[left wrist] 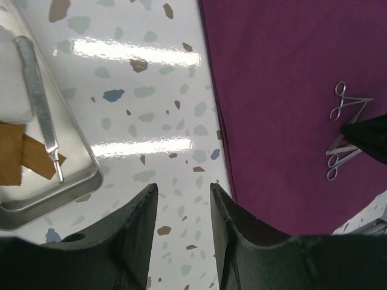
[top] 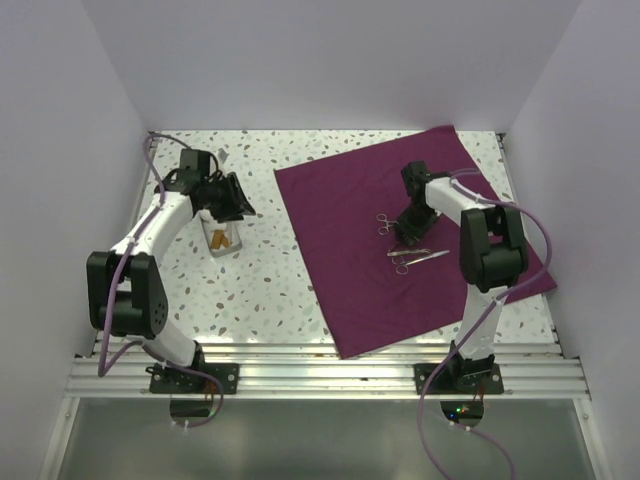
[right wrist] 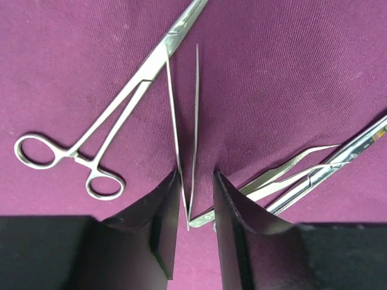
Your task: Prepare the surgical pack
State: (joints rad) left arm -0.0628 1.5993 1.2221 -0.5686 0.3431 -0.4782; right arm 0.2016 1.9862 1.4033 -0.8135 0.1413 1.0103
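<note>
- The plum-purple cloth (top: 350, 200) lay spread flat over the right half of the speckled desk (top: 260, 290). It was turned askew, so that one corner pointed to the far right corner of the desk and another came close to the near edge.
- Steel instruments rested on the cloth near its middle. A ring-handled clamp (right wrist: 156, 60) and a pair of thin tweezers (right wrist: 195, 109) lay just beside each other. Two more long instruments (right wrist: 338, 158) lay together a little nearer the near edge of the desk.
- The right hand (right wrist: 196, 181) hung low over the cloth. Its fingers were parted and stood on either side of the tweezers' joined end (purple showed between the steel and the right finger, so nothing was clamped). Whether the left finger touched the steel could not be told.
- The steel tray (left wrist: 84, 181) stood on bare desk in the left half, apart from the cloth's left edge and somewhat nearer the far edge than the near one.
- Inside the tray lay a flat-handled steel tool (left wrist: 36, 96), some orange strips (left wrist: 12, 160) and a white pad (left wrist: 12, 90). The tool's tip rested by the strips.
- The left hand (left wrist: 181, 190) hovered above the desk by the tray. Its fingers were spread, with only speckled surface showing between them, and it grasped nothing.
</note>
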